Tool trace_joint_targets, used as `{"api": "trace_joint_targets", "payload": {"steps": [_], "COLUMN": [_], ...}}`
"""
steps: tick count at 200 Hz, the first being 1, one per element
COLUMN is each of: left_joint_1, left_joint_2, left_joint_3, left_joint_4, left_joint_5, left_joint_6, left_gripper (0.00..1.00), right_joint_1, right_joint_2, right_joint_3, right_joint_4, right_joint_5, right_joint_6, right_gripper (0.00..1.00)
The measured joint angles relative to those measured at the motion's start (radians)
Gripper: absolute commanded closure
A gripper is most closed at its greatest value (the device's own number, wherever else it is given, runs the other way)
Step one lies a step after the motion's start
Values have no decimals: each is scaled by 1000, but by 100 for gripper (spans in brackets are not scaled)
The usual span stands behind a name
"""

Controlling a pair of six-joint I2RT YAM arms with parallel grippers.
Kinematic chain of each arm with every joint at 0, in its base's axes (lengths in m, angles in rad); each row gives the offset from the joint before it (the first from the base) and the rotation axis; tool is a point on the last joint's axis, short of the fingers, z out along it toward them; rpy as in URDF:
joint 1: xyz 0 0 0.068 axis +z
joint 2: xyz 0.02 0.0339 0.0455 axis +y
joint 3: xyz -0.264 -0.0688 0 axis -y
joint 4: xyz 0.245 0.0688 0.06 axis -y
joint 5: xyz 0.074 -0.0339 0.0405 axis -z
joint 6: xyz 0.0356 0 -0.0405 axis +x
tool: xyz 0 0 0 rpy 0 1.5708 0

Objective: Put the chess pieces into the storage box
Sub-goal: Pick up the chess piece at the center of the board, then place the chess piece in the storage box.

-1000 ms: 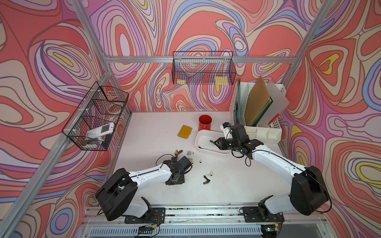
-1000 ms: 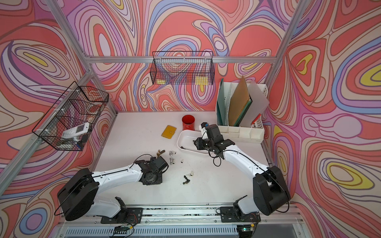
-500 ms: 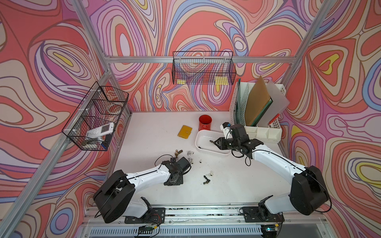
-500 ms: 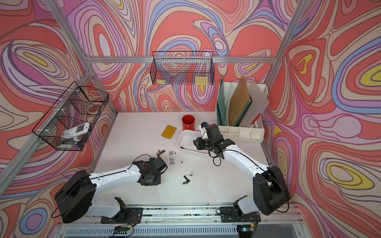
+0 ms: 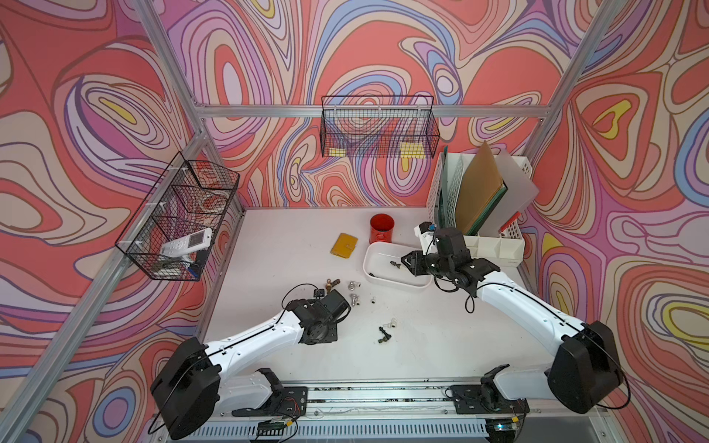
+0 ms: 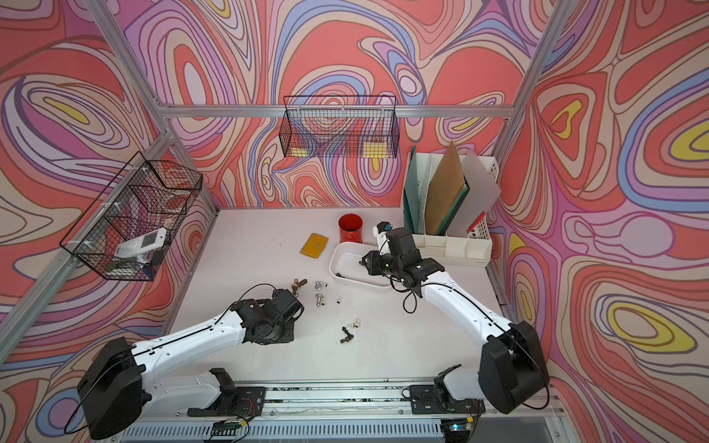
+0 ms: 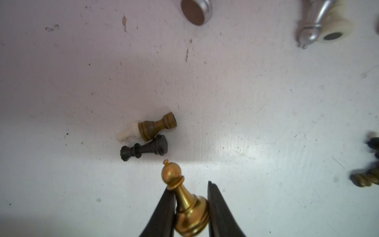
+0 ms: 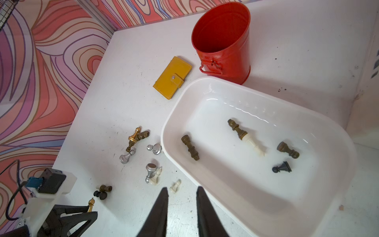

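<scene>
The left end effector (image 7: 189, 185) clamps a gold chess piece (image 7: 190, 213); the right end effector (image 8: 181, 190) hangs parted and empty above the storage box (image 5: 397, 283), with bare surface (image 5: 452, 330) at its 5 o'clock.

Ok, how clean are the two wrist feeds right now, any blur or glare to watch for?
Left wrist view: the gold piece between the fingers is fairly sharp, the brown piece at the frame edge is blurred, and a bright sheen crosses the table. Right wrist view: crisp, with only glare streaks on the box wall.
</scene>
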Motion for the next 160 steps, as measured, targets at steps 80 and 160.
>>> {"api": "trace_joint_targets", "payload": {"steps": [80,160], "left_joint_1": [-1,-2], "left_joint_2": [-114,102], "left_joint_3": [67,388], "left_joint_4": [-85,68], "left_joint_5": [-16,-84], "left_joint_6": [31,232], "left_gripper": [78,78], "right_joint_1": [0,0], "right_joint_2": [-56,-145], "right_joint_3": [-31,-65], "right_joint_4": [1,68], "right_joint_5": [33,91], "right_joint_6": [3,6], "right_gripper": [74,74]}}
